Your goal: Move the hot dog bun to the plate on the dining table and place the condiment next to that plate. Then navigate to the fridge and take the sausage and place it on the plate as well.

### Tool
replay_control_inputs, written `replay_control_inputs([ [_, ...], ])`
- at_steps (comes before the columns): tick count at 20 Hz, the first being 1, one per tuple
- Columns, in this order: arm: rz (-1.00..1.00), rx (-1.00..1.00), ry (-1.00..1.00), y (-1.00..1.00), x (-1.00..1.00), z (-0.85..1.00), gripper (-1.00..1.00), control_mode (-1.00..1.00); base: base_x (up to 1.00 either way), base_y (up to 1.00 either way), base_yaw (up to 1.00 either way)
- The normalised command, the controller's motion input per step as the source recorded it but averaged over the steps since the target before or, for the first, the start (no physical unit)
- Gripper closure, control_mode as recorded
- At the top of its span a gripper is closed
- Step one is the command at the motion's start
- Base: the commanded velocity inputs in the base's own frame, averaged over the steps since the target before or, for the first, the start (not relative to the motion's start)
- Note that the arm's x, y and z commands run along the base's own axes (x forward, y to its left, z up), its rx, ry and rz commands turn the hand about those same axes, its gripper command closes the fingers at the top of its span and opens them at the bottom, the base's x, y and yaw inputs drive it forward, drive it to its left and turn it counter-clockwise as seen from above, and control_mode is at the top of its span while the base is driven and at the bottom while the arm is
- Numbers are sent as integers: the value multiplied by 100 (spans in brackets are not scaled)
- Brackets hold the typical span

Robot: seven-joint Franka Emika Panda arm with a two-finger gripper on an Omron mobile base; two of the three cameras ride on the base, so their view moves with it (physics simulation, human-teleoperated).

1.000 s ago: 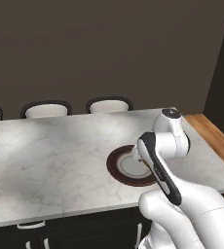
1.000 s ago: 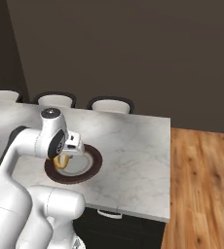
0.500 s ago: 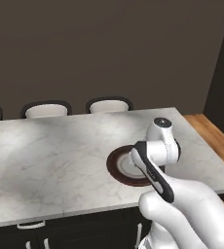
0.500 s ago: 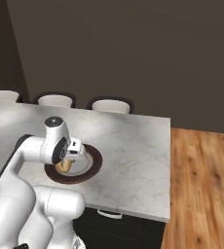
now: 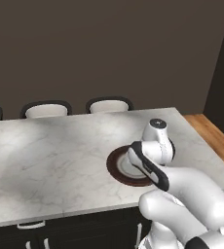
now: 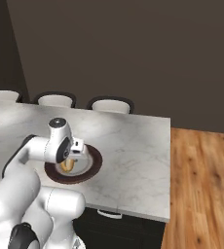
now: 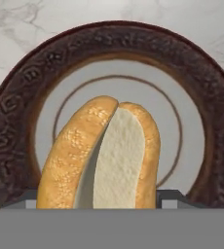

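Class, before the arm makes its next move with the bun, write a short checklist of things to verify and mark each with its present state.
1. Hot dog bun is over the plate's pale centre: ok.
2. Plate sits fully on the dining table: ok.
3. Bun is resting on the plate, not hanging above it: cannot tell.
4. Claw has let go of the bun: cannot tell.
5. Bun is clear of the dark rim: ok.
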Motion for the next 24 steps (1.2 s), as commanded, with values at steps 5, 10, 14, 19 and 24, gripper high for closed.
replay_control_inputs([
  [5, 0, 0, 0, 0, 16, -30, 100, -100, 0, 0, 0],
  [10, 0, -1, 0, 0, 11, -34, 100, -100, 0, 0, 0],
  [14, 0, -2, 0, 3, 10, -36, 100, -100, 0, 0, 0],
  [19, 0, -2, 0, 3, 8, -33, 100, -100, 0, 0, 0],
  [24, 0, -2, 0, 3, 12, -33, -100, -100, 0, 0, 0],
])
